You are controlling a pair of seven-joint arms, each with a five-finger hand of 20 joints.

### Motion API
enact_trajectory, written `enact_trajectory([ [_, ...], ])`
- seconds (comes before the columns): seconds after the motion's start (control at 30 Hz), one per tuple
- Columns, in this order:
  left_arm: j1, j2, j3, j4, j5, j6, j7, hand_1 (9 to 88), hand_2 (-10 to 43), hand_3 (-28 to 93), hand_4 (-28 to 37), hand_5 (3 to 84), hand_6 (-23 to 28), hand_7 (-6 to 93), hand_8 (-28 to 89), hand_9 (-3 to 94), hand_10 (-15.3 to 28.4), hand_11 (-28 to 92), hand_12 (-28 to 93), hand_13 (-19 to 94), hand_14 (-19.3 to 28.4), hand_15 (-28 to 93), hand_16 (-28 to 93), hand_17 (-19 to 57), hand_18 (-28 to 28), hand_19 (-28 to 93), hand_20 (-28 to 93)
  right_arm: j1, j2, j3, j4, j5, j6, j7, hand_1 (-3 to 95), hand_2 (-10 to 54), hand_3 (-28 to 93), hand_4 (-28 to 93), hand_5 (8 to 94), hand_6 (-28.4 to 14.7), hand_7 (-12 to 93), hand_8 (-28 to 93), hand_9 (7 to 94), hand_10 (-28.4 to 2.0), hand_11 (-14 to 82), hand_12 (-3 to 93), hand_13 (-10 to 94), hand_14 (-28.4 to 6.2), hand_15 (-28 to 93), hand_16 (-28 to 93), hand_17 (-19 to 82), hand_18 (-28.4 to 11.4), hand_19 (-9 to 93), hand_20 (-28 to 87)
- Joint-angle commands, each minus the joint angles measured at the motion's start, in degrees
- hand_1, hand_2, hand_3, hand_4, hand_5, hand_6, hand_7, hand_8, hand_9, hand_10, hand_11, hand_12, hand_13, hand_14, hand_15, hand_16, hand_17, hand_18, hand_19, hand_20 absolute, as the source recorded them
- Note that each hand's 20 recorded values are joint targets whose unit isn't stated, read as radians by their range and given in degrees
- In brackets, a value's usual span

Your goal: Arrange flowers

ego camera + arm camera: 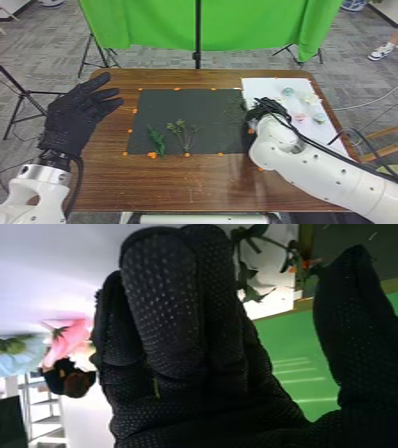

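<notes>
Behind the right hand (266, 106), a leafy stem (255, 294), partly hidden.

Table (178, 187): brown wood, smooth, faint sheen. On table, dark mat (191, 112) looks matt; white sheet (265, 86) is smooth, catches light. Behind table, green backdrop (142, 25): cloth, soft folds. Around table, grey floor (49, 75), carpet-like, matt. Over table, right hand (266, 107): black fabric, rough, dotted; right arm (311, 162): white, smooth, plastic-looking.

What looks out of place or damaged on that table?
Nothing stands out. A feathery sprig and a branching sprig lie on the dark mat; a pink flower rests on the white sheet.
</notes>
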Motion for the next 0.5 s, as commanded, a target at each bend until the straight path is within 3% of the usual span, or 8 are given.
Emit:
enact_trajectory([
  [0.03,0.00,-0.39,0.43,0.45,-0.33,0.20,-0.12,20.4,9.4,77,-26.8,37.0,9.9,16.5,-10,34.7,22.3,31,12,26,28.4,60,-12,-9.8,25.3,56,13,-0.43,-1.93,-2.56,2.11,0.48,-2.53,0.14,34.5,-8.6,68,-24,56.3,-4.4,10,-10,87.8,-14.3,26.3,17.0,87,-8.1,54,18,44,-24.2,93,3],
  [0.4,-0.40,-0.49,0.62,0.57,-0.36,0.28,-0.22,20.0,9.6,77,-27.8,37.0,10.0,16.4,-10,34.6,22.3,31,12,26,28.4,60,-12,-9.8,25.3,56,14,-1.63,-3.06,-4.60,3.26,-1.48,-2.58,-0.62,42.6,-9.5,72,-28,70.7,0.1,14,-11,90.3,-11.3,27.0,17.6,89,-5.5,54,19,47,-21.2,93,1],
  [0.5,-0.11,-0.51,0.58,0.51,-0.38,0.19,0.00,20.0,9.6,77,-27.9,37.0,10.0,16.5,-10,34.6,22.4,31,12,26,28.4,60,-12,-9.8,25.3,56,14,-1.59,-2.98,-5.80,3.75,-2.31,-2.15,-0.64,47.9,-9.5,66,-28,76.8,0.0,15,-1,91.5,-10.1,27.4,17.8,89,-5.0,53,20,47,-20.7,93,2],
])
